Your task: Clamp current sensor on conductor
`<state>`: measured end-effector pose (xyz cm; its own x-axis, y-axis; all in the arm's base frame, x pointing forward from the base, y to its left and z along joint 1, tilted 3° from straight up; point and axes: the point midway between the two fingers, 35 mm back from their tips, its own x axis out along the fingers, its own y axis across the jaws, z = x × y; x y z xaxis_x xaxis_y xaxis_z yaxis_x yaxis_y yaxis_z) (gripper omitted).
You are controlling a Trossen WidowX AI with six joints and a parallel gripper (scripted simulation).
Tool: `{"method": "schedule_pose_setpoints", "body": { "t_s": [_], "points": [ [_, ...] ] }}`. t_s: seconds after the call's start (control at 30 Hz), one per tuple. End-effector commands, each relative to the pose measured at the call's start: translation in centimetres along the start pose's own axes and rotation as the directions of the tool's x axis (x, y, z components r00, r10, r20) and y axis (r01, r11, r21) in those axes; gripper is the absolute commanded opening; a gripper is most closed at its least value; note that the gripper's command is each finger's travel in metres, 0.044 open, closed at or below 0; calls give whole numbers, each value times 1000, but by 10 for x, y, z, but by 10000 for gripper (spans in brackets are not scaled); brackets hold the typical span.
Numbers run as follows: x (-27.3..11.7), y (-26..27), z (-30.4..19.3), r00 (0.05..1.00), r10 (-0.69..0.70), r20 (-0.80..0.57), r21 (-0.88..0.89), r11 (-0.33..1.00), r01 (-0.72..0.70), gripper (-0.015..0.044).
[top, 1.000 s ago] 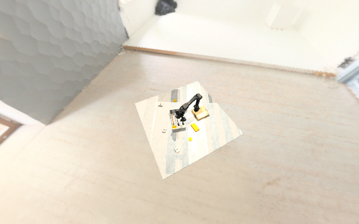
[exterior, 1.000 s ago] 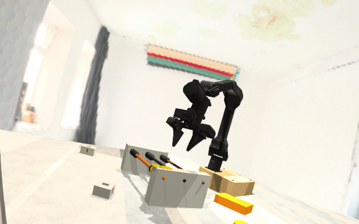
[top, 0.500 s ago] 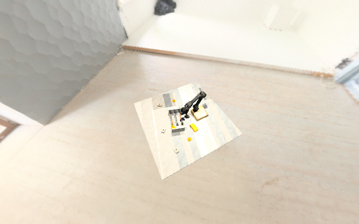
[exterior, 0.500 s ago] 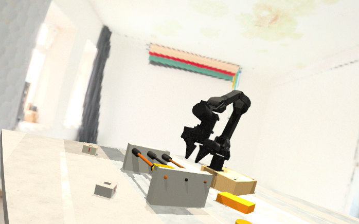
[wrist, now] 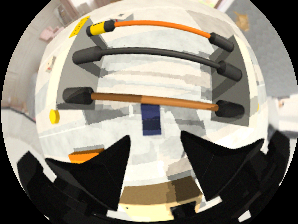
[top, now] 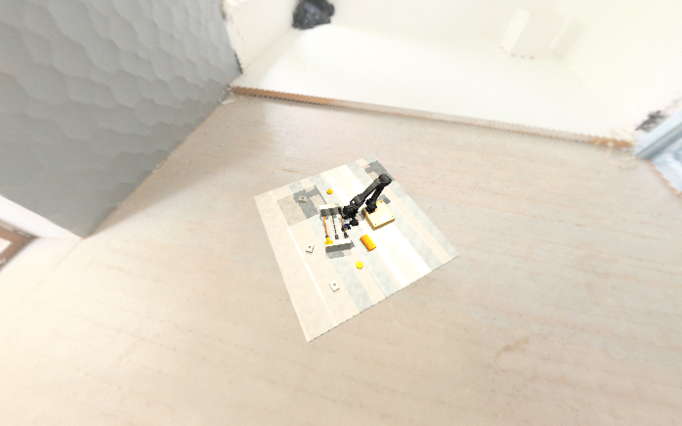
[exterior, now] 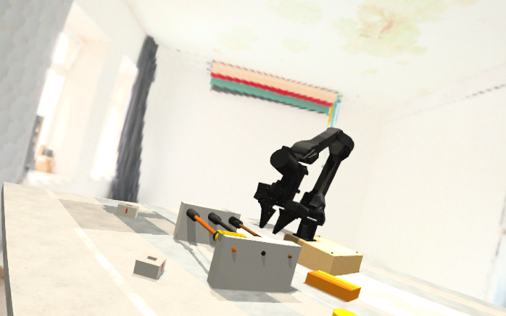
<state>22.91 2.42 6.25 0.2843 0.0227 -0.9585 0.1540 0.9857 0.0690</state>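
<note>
The sensor [top: 346, 227] [wrist: 151, 120], small and dark blue, stands on the table beside the brown conductor [wrist: 165, 101] [exterior: 249, 230], on the robot's side; its arrow cannot be made out. The orange conductor [wrist: 160, 23] [exterior: 204, 225] carries a yellow sleeve [wrist: 101, 27] near one end, close to a yellow label [wrist: 79, 27] on the rack; its lettering is unreadable here. A black conductor [wrist: 165, 54] runs between them. My gripper [exterior: 268, 230] [wrist: 156, 136] is partly open and empty, pointing down above the sensor, which shows beyond and between the fingertips.
The rack's grey end walls [exterior: 253, 270] [wrist: 235, 90] rise at both conductor ends. An orange bar [top: 367, 242] [exterior: 333, 286] lies near the wooden base [top: 379, 217] [exterior: 336, 262]. Yellow discs [top: 329, 191] [top: 360, 265] and pale blocks [exterior: 127, 210] [exterior: 148, 267] [top: 334, 286] stand around.
</note>
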Motion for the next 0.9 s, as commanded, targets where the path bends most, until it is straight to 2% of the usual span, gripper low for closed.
{"method": "schedule_pose_setpoints", "body": {
  "t_s": [0.0, 0.87],
  "points": [
    [11, -2, -3, 1000, -9, -15, 3, 1000, 9, 282],
    [46, -3, -6, 1000, -9, -14, 3, 1000, 9, 282]
  ]
}}
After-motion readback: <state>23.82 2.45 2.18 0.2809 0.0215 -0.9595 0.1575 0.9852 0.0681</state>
